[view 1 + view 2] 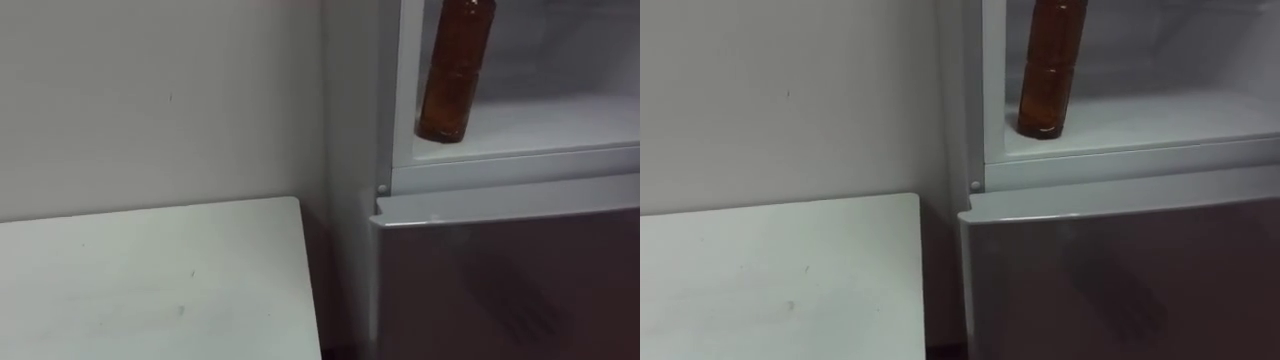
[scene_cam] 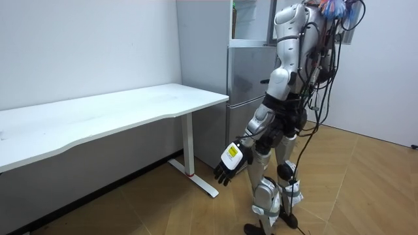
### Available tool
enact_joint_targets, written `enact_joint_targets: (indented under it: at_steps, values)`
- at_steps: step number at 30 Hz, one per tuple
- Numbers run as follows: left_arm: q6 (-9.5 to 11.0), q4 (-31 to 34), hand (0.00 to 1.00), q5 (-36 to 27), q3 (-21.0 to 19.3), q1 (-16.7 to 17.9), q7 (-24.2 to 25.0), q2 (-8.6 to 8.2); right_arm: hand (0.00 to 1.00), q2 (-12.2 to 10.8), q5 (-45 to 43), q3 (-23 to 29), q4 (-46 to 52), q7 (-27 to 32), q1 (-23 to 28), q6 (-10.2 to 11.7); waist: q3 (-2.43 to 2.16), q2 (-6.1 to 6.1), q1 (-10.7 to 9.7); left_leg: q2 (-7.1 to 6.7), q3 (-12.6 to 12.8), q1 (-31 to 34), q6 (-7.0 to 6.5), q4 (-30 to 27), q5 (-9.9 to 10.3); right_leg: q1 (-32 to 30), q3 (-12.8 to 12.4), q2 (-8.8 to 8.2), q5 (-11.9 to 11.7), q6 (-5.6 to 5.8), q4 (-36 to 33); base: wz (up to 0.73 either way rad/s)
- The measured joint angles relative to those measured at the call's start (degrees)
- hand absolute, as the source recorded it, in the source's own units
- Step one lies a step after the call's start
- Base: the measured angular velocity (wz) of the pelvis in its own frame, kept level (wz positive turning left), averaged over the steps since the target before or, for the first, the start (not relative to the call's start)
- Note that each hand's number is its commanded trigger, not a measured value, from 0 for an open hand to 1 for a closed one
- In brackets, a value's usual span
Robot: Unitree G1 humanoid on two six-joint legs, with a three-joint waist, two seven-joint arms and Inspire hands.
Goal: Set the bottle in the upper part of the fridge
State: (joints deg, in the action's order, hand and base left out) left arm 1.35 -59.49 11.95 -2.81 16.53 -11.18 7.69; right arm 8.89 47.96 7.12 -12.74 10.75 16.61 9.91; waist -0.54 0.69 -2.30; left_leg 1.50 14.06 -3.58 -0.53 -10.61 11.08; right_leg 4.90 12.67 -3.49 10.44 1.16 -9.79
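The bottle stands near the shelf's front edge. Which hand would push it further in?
Probably the left: the bottle stands at the upper fridge's left front corner, and the left hand hangs open and free.

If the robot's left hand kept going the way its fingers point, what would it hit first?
Probably the wooden floor: the left hand hangs open, fingers pointing down. The table's white foot looks near, but depth is unclear.

Your two eye views sit on the robot's head, looking down from close up at the fridge (image 1: 500, 270) on the right and a corner of the table (image 1: 150, 280) on the left. Your room view stands farther off, seemingly behind the robot, and shares both.
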Motion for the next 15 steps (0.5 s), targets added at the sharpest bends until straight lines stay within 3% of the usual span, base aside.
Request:
enact_joint_targets:
  at_steps: [7, 12, 15]
  values:
    - [2.05, 0.87, 0.00, -6.76, 0.57, -0.41, -1.81, -0.25, 0.00, -0.75, -6.39, -1.52, -14.52, 3.55, 0.41, 0.04, 0.04, -0.10, -0.74, -0.15, -0.12, 0.00, -0.04, 0.17, 0.03, 0.01, 0.11, -0.16, 0.11, 0.17, 0.20, 0.00]
    - [3.99, -0.30, 0.00, -7.53, 0.73, -0.69, -2.65, -0.21, 0.00, -0.72, -15.51, -1.48, -27.53, 5.07, 0.92, 0.07, 0.05, -0.02, -0.67, -0.25, -0.09, -0.59, -0.04, 0.69, 0.01, 0.27, -0.03, -0.19, 0.17, 0.24, 0.10, 0.00]
    - [4.06, -0.29, 0.00, -7.92, 0.78, -0.49, -3.41, -0.21, 0.00, -0.63, -16.95, -2.52, -32.06, 5.39, 1.36, 0.08, 0.05, -0.08, -0.66, -0.28, 0.02, -0.78, -0.02, 0.97, 0.00, 0.27, -0.02, -0.20, 0.24, 0.22, 0.04, -0.02]
